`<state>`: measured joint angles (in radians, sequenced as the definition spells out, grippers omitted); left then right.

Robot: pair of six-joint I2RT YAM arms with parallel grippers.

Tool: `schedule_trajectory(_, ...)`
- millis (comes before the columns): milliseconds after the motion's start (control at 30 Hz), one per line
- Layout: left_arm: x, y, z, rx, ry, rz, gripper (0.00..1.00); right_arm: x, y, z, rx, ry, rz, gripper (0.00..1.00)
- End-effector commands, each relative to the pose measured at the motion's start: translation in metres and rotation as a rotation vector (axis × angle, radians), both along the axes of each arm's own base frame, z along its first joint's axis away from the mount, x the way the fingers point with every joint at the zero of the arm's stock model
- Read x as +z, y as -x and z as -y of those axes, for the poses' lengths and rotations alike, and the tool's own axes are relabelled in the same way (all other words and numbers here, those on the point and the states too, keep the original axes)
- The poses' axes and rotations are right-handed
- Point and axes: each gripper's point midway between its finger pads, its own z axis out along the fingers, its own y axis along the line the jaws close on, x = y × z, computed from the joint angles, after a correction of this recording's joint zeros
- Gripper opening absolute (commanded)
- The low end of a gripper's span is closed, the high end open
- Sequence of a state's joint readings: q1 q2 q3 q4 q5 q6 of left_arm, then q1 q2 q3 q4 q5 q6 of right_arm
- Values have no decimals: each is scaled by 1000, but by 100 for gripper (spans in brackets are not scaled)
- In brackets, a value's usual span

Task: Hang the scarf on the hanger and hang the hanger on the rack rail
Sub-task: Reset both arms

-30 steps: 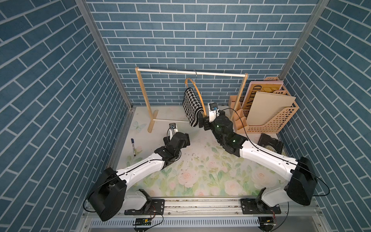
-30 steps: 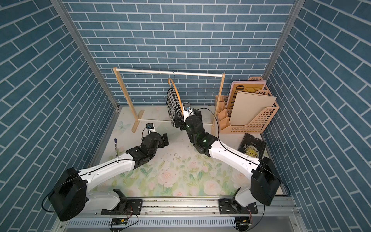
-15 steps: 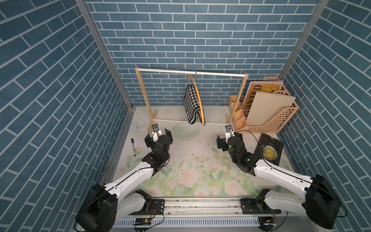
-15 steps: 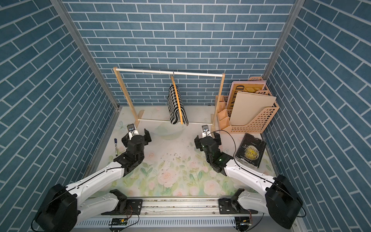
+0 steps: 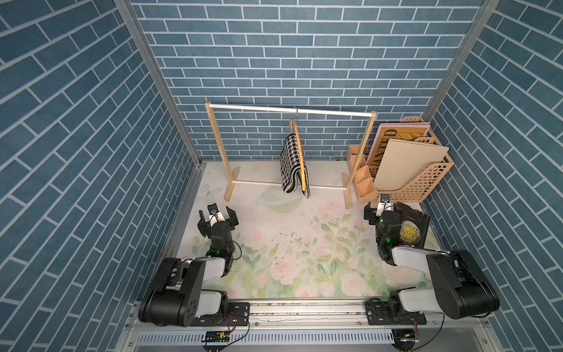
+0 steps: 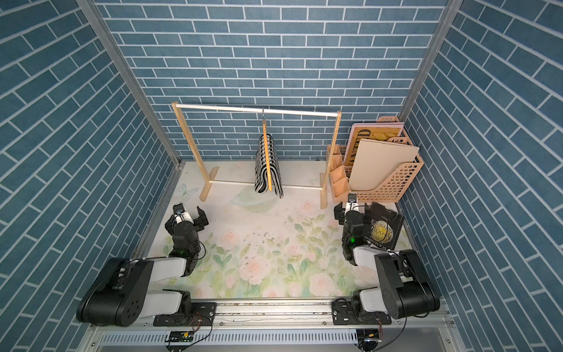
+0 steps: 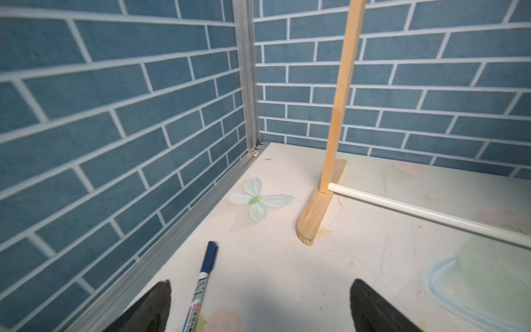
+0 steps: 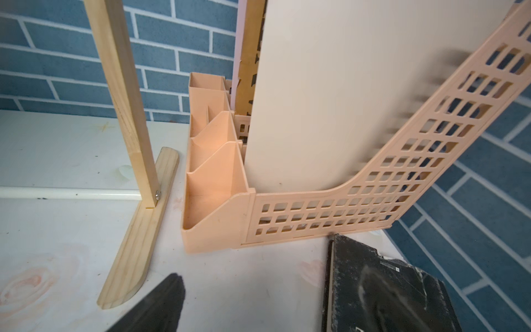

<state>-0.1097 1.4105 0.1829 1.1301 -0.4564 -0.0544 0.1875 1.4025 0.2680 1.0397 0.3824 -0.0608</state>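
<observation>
Blue brick-patterned walls (image 5: 274, 61) enclose a floral tabletop (image 5: 304, 259) where the scarf (image 5: 291, 167) drapes over the hanger (image 5: 300, 158) hooked on the rack's white rail (image 5: 259, 107), with left gripper (image 5: 216, 218) and right gripper (image 5: 383, 211) gaping wide, empty, well apart from it.

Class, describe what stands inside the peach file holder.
A plain beige board stands in the file holder, with a brown printed poster behind it. The board covers most of the poster, so its full print cannot be read.

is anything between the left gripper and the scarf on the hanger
Nothing visible does. Only bare floral mat lies between the open left gripper and the scarf, which drapes over the hanger on the rack.
</observation>
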Motion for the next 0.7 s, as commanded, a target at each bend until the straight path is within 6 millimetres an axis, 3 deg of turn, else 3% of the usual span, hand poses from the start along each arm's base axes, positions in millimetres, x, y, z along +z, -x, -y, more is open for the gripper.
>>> schedule_trajectory(0, 16, -16, 14, -101, -3, 99, 100, 4, 12, 1, 88, -56, 131, 100)
schedule_trajectory(233, 12, -19, 27, -198, -11, 89, 100, -6, -4, -4, 159, -83, 73, 100)
schedule_trajectory(667, 11, -19, 27, -202, -9, 83, 100, -6, -3, -3, 164, -81, 72, 100)
